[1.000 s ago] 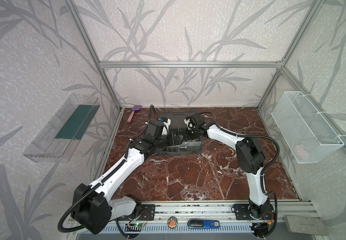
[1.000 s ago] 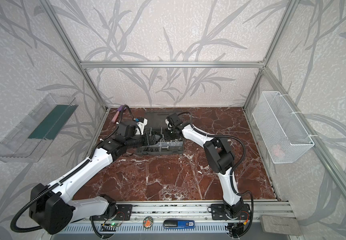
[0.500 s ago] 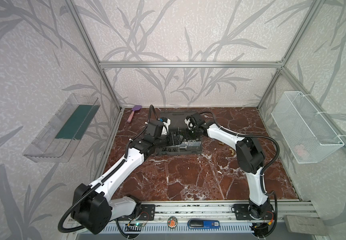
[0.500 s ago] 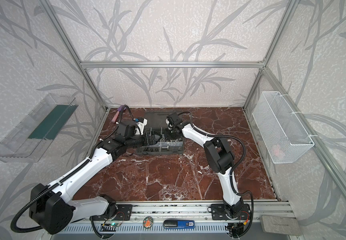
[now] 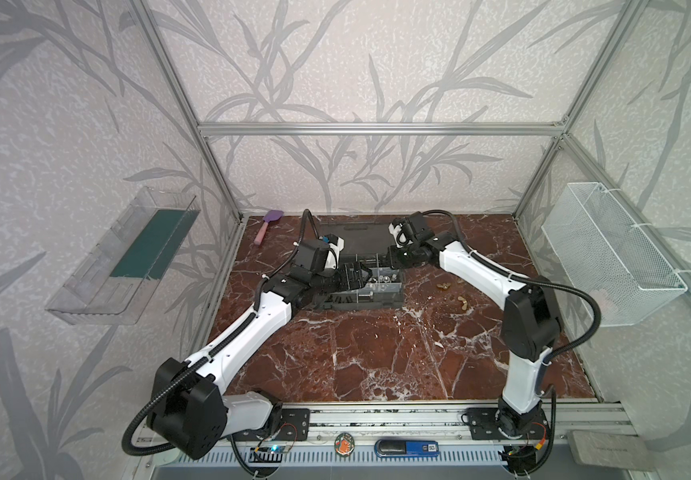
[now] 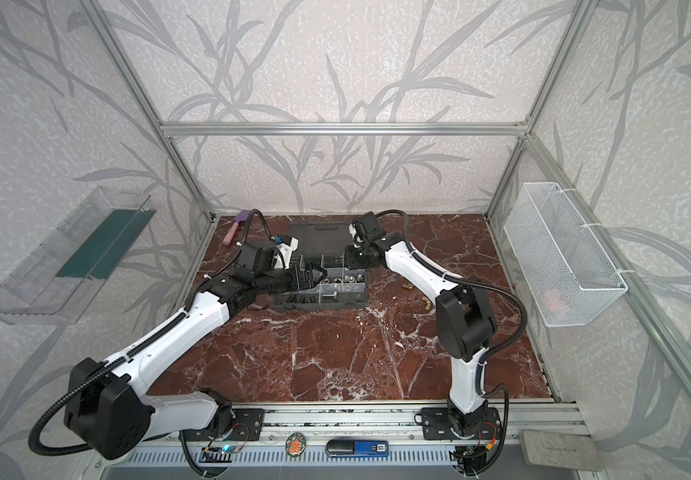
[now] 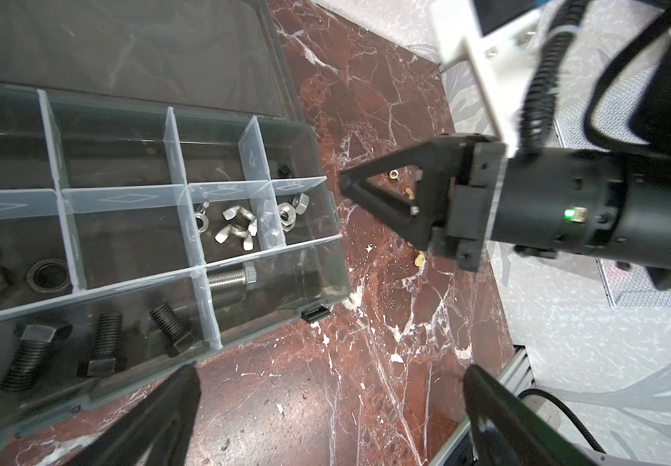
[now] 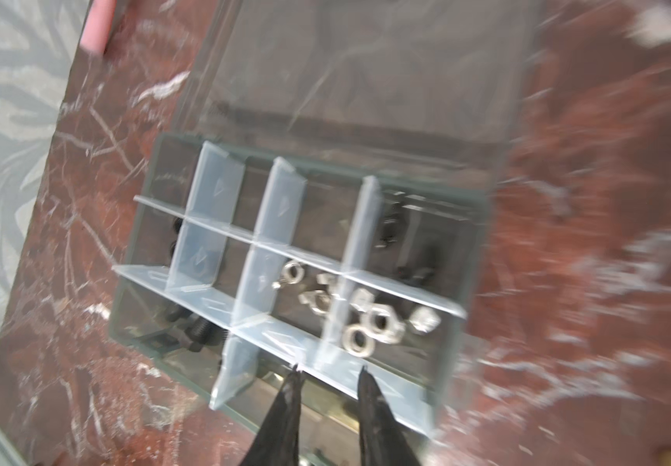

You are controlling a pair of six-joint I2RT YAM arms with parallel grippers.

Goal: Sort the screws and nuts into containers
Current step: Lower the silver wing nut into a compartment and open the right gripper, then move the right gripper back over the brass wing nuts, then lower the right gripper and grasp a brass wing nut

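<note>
Slightly parted, the right gripper (image 8: 329,373) held nothing between its two black tips. It hung at the right-hand end of the open organizer case (image 7: 328,234), its tips close by the small compartment holding silver hex nuts (image 7: 290,210). Whether they were over the rim or just outside it I could not tell. The left gripper (image 7: 330,375) was spread fully wide and empty, poised over the case's front edge.

Beside the hex nuts, past a clear divider, silver wing nuts (image 7: 237,226) lay in the next compartment. The front row held a silver bolt (image 7: 229,278) and, further left, three black bolts (image 7: 102,347). Large black nuts (image 7: 47,275) sat in the middle row at the left. The lid (image 5: 356,239) lay flat behind the case.

On the red marble tabletop (image 5: 377,353), to the right of the case, a few brass wing nuts (image 5: 462,300) lay loose. A purple spatula (image 5: 271,220) rested in the far left corner. A white wire basket (image 5: 609,257) hung on the right wall, and a clear tray (image 5: 128,257) with a green base hung on the left.
</note>
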